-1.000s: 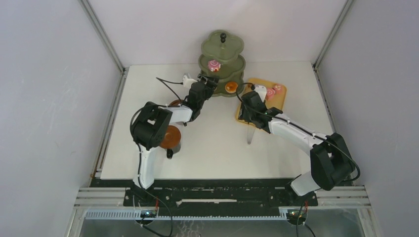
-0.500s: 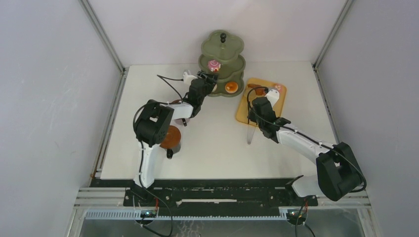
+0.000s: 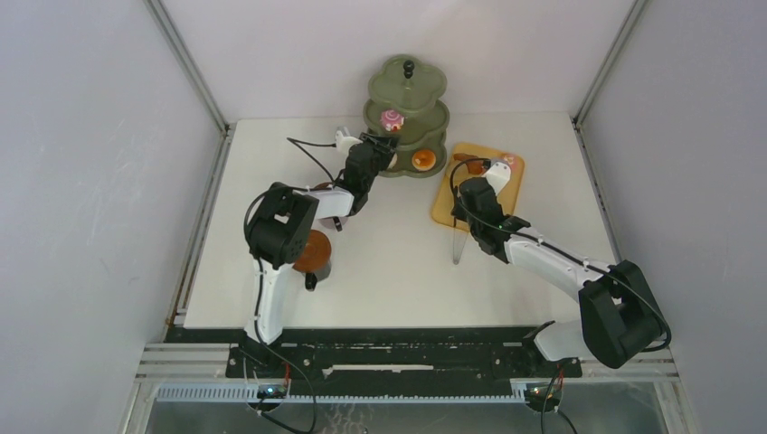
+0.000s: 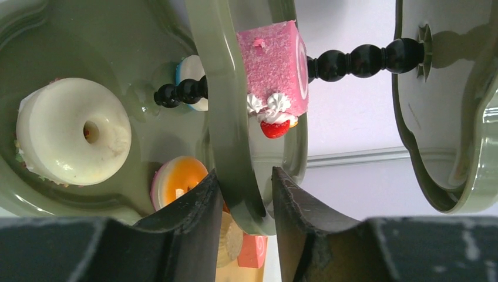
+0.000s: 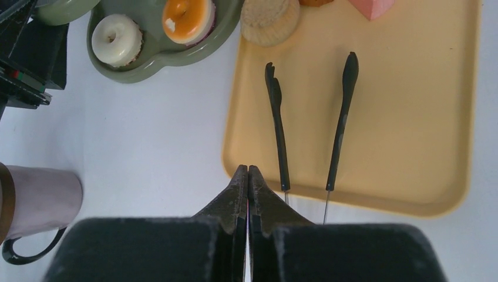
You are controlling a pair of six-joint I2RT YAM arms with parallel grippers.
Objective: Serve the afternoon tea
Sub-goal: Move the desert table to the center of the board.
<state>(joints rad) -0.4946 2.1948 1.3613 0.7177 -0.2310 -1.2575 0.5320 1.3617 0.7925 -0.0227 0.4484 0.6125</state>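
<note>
Nearest me, well short of the olive-green three-tier scalloped stand with its black knob (image 3: 430, 86) and off to its left, a pale cup with a round brown top sits partly hidden under my left arm. My right gripper (image 5: 247, 167) hangs to the stand's near right with its fingers pressed flat together and nothing between them, over the white table (image 5: 152, 135) just at the near edge of the flat orange-yellow rectangular tray (image 5: 411, 117). The black tongs (image 5: 342, 117) lie on that tray, arms spread, tips pointing towards the stand's side. A pale ridged round bun (image 5: 270, 20) rests on the tray corner closest to the stand. Further out, my left gripper (image 4: 244, 173) is pinched narrow on the rim of the stand's middle tier, one finger on each side of it. On that middle tier stands a pink swirl cake topped with cream and a red berry (image 4: 273, 64). A white ring donut (image 4: 73, 132) and an orange-glazed donut (image 4: 176, 185) lie on the bottom tier.
</note>
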